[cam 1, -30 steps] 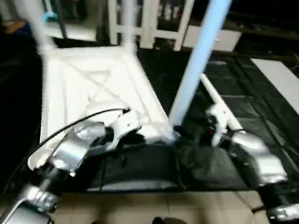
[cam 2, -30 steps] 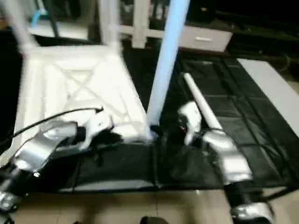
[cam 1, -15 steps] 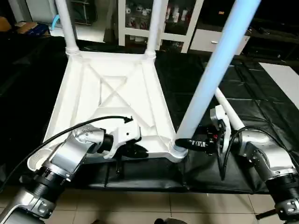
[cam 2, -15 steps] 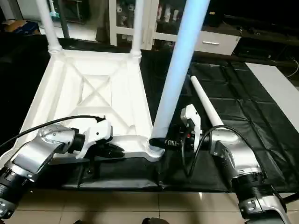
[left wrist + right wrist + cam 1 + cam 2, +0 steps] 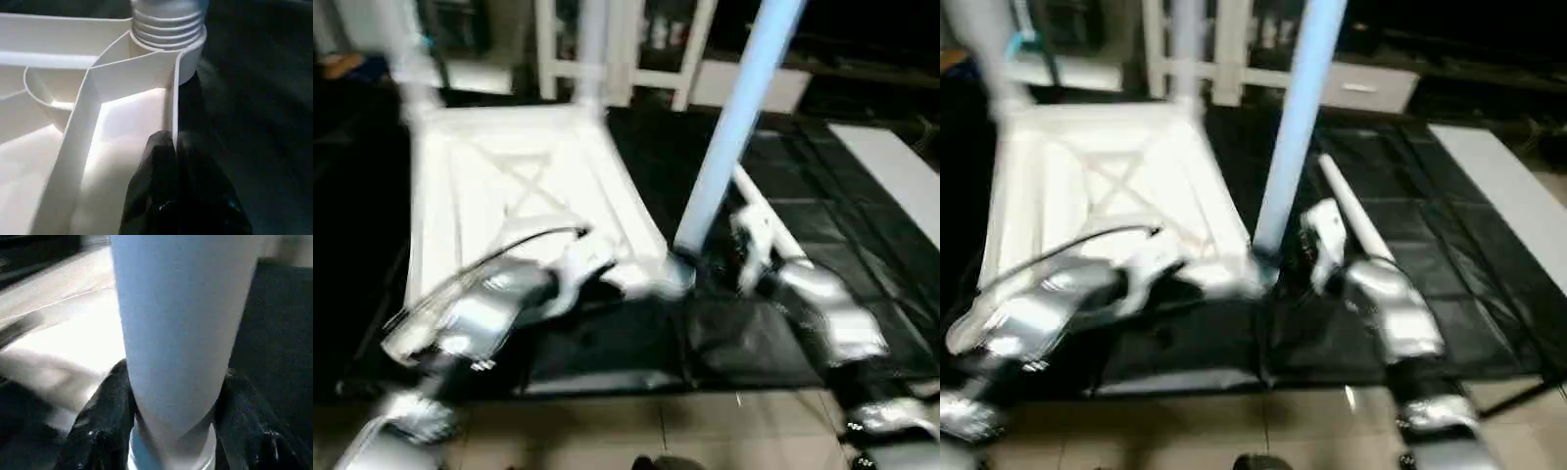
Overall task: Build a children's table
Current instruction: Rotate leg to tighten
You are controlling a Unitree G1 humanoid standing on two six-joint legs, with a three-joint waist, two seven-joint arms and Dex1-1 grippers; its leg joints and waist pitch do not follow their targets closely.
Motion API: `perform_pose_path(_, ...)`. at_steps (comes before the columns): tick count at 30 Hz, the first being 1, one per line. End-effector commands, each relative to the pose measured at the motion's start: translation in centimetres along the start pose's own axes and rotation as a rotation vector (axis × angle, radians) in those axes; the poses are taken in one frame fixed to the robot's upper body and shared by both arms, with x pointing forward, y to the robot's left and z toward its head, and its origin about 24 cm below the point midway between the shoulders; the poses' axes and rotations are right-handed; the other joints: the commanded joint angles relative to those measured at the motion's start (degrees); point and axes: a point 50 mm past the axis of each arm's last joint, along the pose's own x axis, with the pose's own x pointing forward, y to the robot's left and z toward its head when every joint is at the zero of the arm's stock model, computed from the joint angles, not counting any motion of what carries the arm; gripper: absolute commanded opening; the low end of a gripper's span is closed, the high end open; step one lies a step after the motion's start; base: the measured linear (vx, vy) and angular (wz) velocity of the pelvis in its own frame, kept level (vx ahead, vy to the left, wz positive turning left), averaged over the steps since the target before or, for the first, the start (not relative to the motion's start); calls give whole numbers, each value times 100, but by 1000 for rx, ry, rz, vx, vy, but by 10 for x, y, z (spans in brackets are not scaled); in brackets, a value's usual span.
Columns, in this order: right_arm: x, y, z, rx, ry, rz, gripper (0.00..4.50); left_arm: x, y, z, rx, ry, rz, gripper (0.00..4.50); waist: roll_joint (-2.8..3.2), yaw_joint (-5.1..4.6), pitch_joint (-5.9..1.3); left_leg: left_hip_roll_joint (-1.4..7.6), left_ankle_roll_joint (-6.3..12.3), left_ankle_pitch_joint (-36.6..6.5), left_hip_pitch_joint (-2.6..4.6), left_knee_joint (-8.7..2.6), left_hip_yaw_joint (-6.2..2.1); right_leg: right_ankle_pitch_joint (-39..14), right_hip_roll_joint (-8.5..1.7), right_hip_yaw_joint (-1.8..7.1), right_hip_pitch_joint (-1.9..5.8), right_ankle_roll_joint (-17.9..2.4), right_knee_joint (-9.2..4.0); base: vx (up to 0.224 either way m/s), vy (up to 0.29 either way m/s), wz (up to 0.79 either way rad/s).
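Observation:
The white tabletop (image 5: pixel 509 176) lies underside up on the black cover, its X ribs showing. Two legs (image 5: pixel 592 49) stand in its far sockets. A third leg (image 5: pixel 729 127) stands upright in the near right corner socket (image 5: pixel 168 29). My right gripper (image 5: pixel 173 396) grips this leg just above the socket, a black finger (image 5: pixel 110 406) pressed on each side. My left gripper (image 5: pixel 171 144) is shut on the tabletop's thin rim wall close to that corner. Behind my right arm, another leg (image 5: pixel 1351 215) lies loose on the cover.
The black-covered work surface (image 5: pixel 754 333) ends at a tiled floor (image 5: pixel 705 431) in front. A white shelf unit (image 5: pixel 636 59) stands behind the table. A white board (image 5: pixel 891 166) lies at the far right.
The head camera has swung and blurred. My right gripper's fingers have drawn in around the base of the near leg. The left gripper keeps its hold on the rim.

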Motion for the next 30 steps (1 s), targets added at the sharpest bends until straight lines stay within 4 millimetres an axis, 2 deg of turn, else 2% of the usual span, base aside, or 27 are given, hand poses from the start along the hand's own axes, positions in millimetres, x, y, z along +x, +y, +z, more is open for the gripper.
perform_pose_path(1, -14, -31, -30, 73, 78, -513, 193, 2, 13, 7, -138, -25, 180, 0, 99, 21, -407, 2, -209, -1795, 15, -397, -16, -3294, -219, 82, 269, -383, -518, 0, 0, 0)
perform_pose_path(2, -14, -31, -30, 73, 78, -513, 193, 2, 13, 7, -138, -25, 180, 0, 96, -13, -392, -16, -183, -1913, 34, -380, -11, -3412, -211, 59, 202, -328, -574, 0, 0, 0)
perform_pose_path(3, -10, -25, -34, 123, 24, -693, 190, 9, 10, 14, -148, -53, 206, 0, 94, -6, -424, -13, -175, -1905, 39, -372, -20, -3341, -219, 54, 230, -321, -572, 0, 0, 0)
perform_pose_path(4, -10, -25, -34, 123, 24, -693, 190, 9, 10, 14, -148, -53, 206, 0, 115, -30, -437, -6, -142, -1870, 26, -385, -10, -3059, -217, 70, 208, -381, -556, 0, 0, 0)
perform_pose_path(6, -3, -15, -35, 109, 11, -708, 189, 14, 8, 17, -145, -64, 211, 0, 130, -41, -417, -9, -20, -2011, 17, -409, 6, -2674, -168, 58, 219, -482, -537, 0, 0, 0)
perform_pose_path(7, 6, -5, -33, 96, -5, -660, 189, 15, 7, 18, -140, -66, 205, 0, 119, -45, -420, -2, 12, -2056, 8, -414, 2, -2654, -180, 55, 227, -500, -525, 0, 0, 0)
perform_pose_path(9, 20, 13, -27, 91, -49, -583, 188, 17, 6, 19, -129, -59, 207, 0, 140, -56, -422, 3, 58, -2086, -7, -422, -1, -2609, -196, 58, 242, -525, -513, 0, 0, 0)
perform_pose_path(10, 22, 15, -26, 96, -56, -573, 188, 17, 6, 19, -131, -57, 210, 0, 146, -83, -419, 4, 61, -2073, -30, -434, -11, -2543, -191, 53, 270, -550, -501, 0, 0, 0)
perform_pose_path(11, 30, 26, -18, 131, -109, -504, 188, 17, 7, 19, -131, -45, 229, 0, 156, -97, -423, 10, 78, -2135, -11, -428, -1, -2485, -191, 62, 251, -585, -498, 0, 0, 0)
perform_pose_path(12, 30, 26, -18, 131, -109, -504, 188, 17, 7, 19, -131, -45, 229, 0, 153, -108, -419, 4, 100, -2135, -18, -431, -4, -2474, -189, 60, 270, -609, -498, 0, 0, 0)
perform_pose_path(13, 33, 33, -9, 112, -158, -394, 188, 15, 8, 18, -121, -38, 230, 0, 156, -104, -416, 3, 127, -2150, -17, -433, 2, -2450, -182, 62, 270, -621, -500, 0, 0, 0)
perform_pose_path(14, 32, 35, -3, 79, -191, -356, 244, 14, 9, 17, -112, -35, 226, 0, 133, -100, -417, 14, 151, -2105, -24, -434, 4, -2380, -188, 70, 284, -640, -490, 0, 0, 0)
perform_pose_path(15, 28, 36, 5, 32, -231, -308, 258, 11, 8, 14, -92, -26, 200, 0, 137, -68, -426, 17, 181, -1954, -34, -433, 11, -2217, -197, 83, 309, -658, -476, 0, 0, 0)
perform_pose_path(16, 28, 36, 5, 30, -233, -306, 258, 11, 8, 14, -90, -26, 198, 0, 137, -58, -431, 19, 207, -1895, -32, -426, 25, -2109, -195, 95, 298, -684, -465, 0, 0, 0)
perform_pose_path(17, 23, 34, 12, 4, -265, -266, 264, 9, 6, 10, -55, -16, 147, 0, 106, -85, -431, 12, 244, -1794, -85, -449, 9, -2058, -197, 89, 352, -703, -446, 0, 0, 0)
perform_pose_path(18, 23, 34, 12, 4, -265, -266, 278, 9, 6, 10, -55, -16, 147, 0, 119, -90, -426, 16, 230, -1761, -104, -457, -1, -2235, -209, 84, 360, -634, -444, 0, 0, 0)
perform_pose_path(19, 14, 34, 19, 54, -287, -117, 293, 5, 0, 3, 1, -11, 36, 0, 102, -93, -434, 11, 260, -1766, -80, -449, 1, -2286, -204, 79, 358, -624, -463, 0, 0, 0)
perform_pose_path(20, 8, 34, 23, 56, -289, -22, 305, 1, -4, -1, 50, -14, -30, 0, 121, -63, -438, 41, 338, -1710, -50, -443, 4, -2112, -215, 102, 353, -664, -448, 0, 0, 0)
perform_pose_path(22, -6, 30, 24, 36, -257, 130, 312, -7, -11, -6, 106, -21, -147, 0, 122, -50, -424, 83, 422, -1572, -37, -449, 25, -1744, -212, 122, 338, -848, -408, 0, 0, 0)
perform_pose_path(23, -14, 27, 24, 11, -220, 209, 332, -13, -16, -10, 126, -24, -223, 0, 143, 3, -440, 98, 479, -1421, -2, -437, 29, -1459, -211, 128, 363, -1001, -365, 0, 0, 0)
perform_pose_path(24, -19, 23, 23, -4, -191, 256, 332, -16, -19, -11, 135, -25, -273, 0, 151, 28, -428, 109, 516, -1260, -6, -439, 50, -1205, -217, 141, 357, -1171, -334, 0, 0, 0)
perform_pose_path(26, -30, 16, 19, -49, -114, 341, 332, -24, -25, -14, 145, -28, -357, 0, 166, 88, -420, 116, 494, -1244, 32, -435, 73, -1225, -213, 136, 327, -1297, -325, 0, 0, 0)
perform_pose_path(28, -41, 4, 13, -77, -14, 424, 332, -30, -29, -14, 152, -25, -414, 0, 150, 141, -391, 122, 455, -1420, 80, -437, 102, -1444, -205, 142, 288, -1327, -355, 0, 0, 0)
perform_pose_path(30, -47, -2, 10, -95, 34, 463, 332, -33, -31, -14, 153, -27, -442, 0, 125, 191, -366, 127, 323, -1599, 70, -452, 103, -1866, -215, 160, 277, -1187, -386, 0, 0, 0)
